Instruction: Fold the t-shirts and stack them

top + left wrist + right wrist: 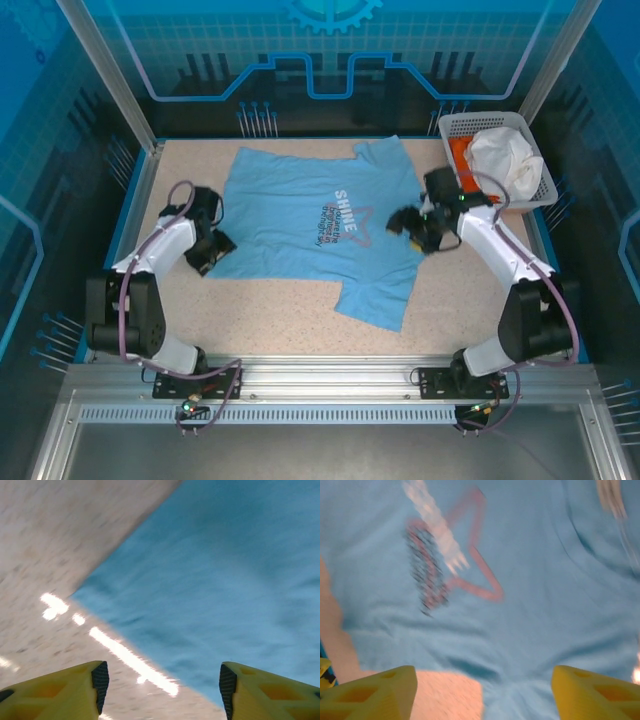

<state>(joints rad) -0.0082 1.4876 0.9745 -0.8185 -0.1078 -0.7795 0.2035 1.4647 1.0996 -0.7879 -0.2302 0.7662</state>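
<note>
Evidently laid flat mid-frame on the table [470, 300] for folding, the light blue t-shirt [300, 220] has the left claw [214, 252] at its lower-left corner and the right claw [406, 222] at its right edge, both spread and empty.

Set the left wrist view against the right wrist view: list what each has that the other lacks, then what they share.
Left wrist: a straight edge of the light blue t-shirt running diagonally across the speckled table, with bright glare streaks on the bare tabletop. Right wrist: the shirt's chest print, a star outline with blurred lettering across it. Shared: the same blue cloth over the table, and yellow jaws standing apart at the bottom edge, nothing between them.
</note>
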